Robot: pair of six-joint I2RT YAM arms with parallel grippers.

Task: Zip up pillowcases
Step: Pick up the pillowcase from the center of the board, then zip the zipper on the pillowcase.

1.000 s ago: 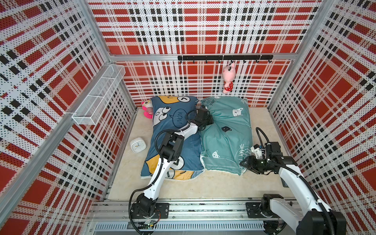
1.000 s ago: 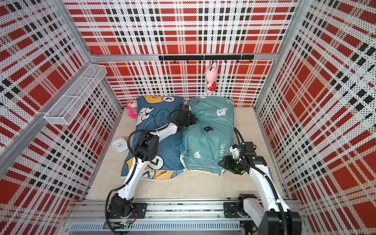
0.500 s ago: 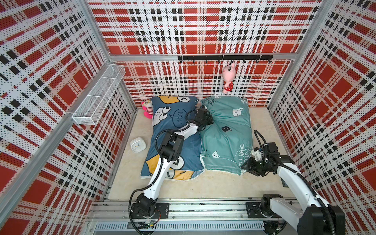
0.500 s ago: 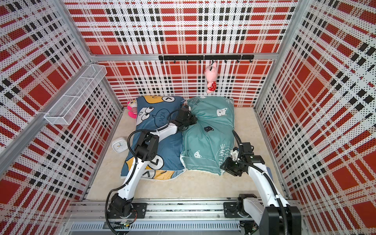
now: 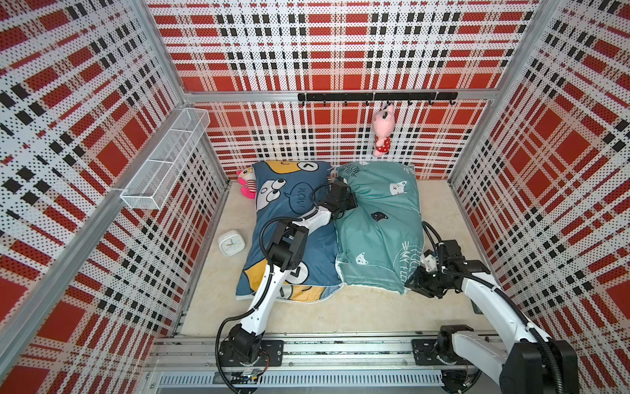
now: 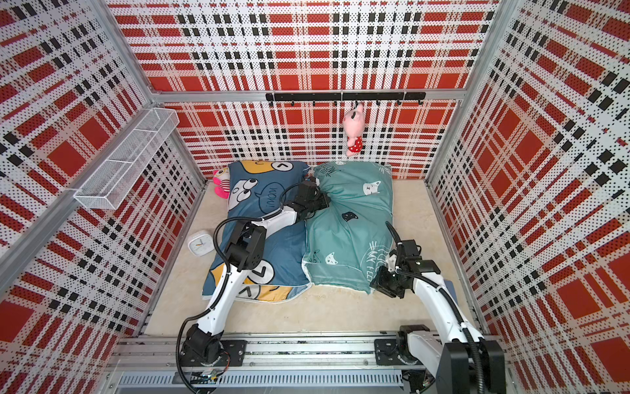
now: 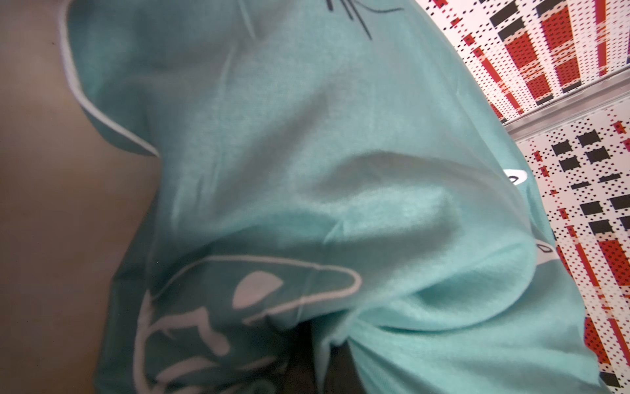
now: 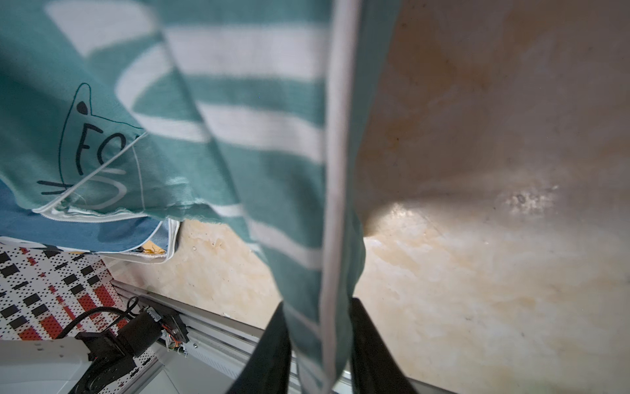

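Right gripper [image 8: 318, 302], forearm low, pinched the near corner of the teal pillowcase [image 5: 378, 238]; only its wrist view showed the zipper [image 8: 102, 167] gaping. Left gripper [image 5: 353, 202], arm stretched over the dark blue pillowcase [image 5: 269, 218] touching alongside, seemingly clamped shut on a teal fold.

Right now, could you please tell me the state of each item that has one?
teal pillowcase: zipper partly open, near end.
blue pillowcase: near end looks unzipped.
left hand: shut on teal pillowcase.
right hand: closed on teal pillowcase's corner.
clock: lying face up.
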